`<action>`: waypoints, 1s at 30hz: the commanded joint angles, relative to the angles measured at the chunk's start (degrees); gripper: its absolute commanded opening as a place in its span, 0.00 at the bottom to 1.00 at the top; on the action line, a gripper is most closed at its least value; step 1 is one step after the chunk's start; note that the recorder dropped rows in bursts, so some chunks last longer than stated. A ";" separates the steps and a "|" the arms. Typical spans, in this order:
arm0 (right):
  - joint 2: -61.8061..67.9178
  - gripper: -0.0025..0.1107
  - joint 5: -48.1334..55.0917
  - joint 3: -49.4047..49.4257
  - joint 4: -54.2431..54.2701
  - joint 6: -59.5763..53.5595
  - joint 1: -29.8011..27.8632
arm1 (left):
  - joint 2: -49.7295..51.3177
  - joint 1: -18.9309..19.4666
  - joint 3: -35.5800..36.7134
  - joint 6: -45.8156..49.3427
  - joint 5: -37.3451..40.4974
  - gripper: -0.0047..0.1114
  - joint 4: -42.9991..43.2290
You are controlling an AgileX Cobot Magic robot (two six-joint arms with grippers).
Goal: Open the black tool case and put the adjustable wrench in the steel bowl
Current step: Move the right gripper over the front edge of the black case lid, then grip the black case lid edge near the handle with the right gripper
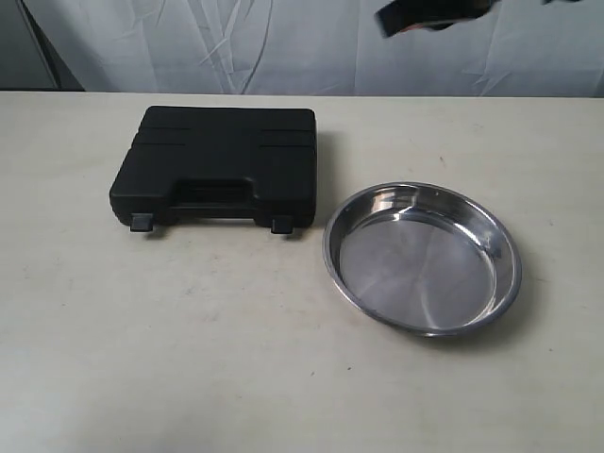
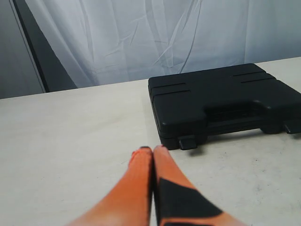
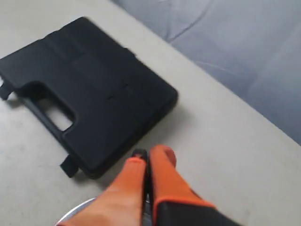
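Observation:
The black tool case (image 1: 219, 165) lies closed on the table, handle and two latches facing the front; it also shows as the case (image 2: 225, 101) and the case (image 3: 87, 89). To its right sits the empty steel bowl (image 1: 422, 257), whose rim (image 3: 75, 212) peeks in under the right fingers. The adjustable wrench is hidden. My left gripper (image 2: 153, 149) is shut and empty, well above the table short of the case's left latch (image 2: 187, 142). My right gripper (image 3: 148, 155) is shut and empty, high above the bowl's near edge; part of that arm (image 1: 429, 14) shows at the top.
A white cloth backdrop (image 1: 283, 42) hangs behind the table's far edge. Bare cream tabletop (image 1: 236, 359) spreads in front of the case and bowl.

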 commanded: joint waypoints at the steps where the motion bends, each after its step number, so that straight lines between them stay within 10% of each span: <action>1: 10.93 0.31 3.74 -7.22 -0.03 -7.57 8.18 | 0.20 -0.06 -0.12 -0.05 0.12 0.04 0.21; 4: 16.79 0.46 3.93 -11.21 -4.59 -7.70 14.36 | 0.20 -0.06 -0.12 -0.05 0.12 0.04 0.21; 11: 25.68 0.46 1.17 -14.64 -23.00 -5.95 24.53 | 0.20 -0.06 -0.12 -0.05 0.12 0.04 0.21; 30: 34.98 0.46 -4.21 -19.71 -27.53 -2.04 25.92 | 0.20 -0.06 -0.12 -0.05 0.12 0.04 0.21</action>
